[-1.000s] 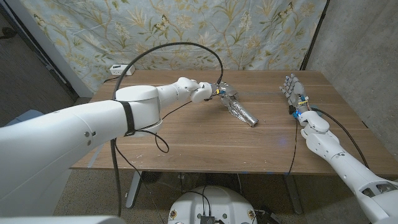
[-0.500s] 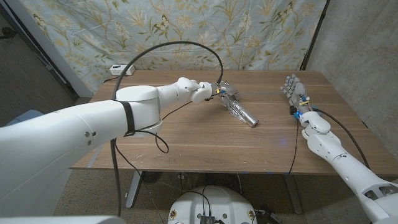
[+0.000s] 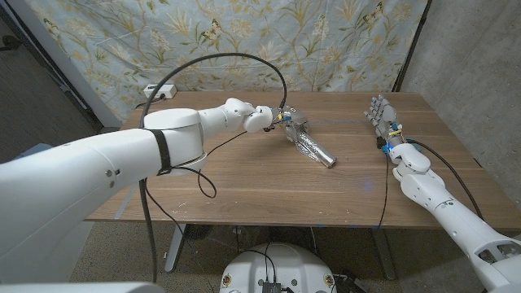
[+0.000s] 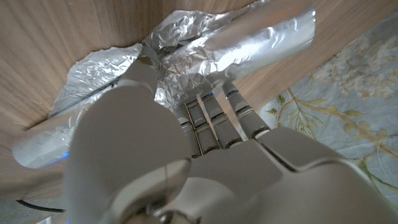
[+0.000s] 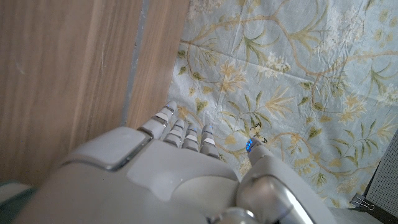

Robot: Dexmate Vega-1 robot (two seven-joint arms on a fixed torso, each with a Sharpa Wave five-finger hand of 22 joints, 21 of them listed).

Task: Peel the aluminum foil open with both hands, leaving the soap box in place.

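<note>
Head view: left hand on foil, right hand idle

Left hand pinches the far end of the foil bundle, table centre, probably to start a flap. Right hand, at 3 o'clock and well apart, stands with fingers spread, holding nothing. Soap box not in sight.

Even, fairly bright light is falling on my table from above, leaving only soft, short shadows. The foil is throwing small glints in the head view and wider white glare in my left wrist view. My left hand is blurring close to that lens, and my right hand is looking soft too.
</note>
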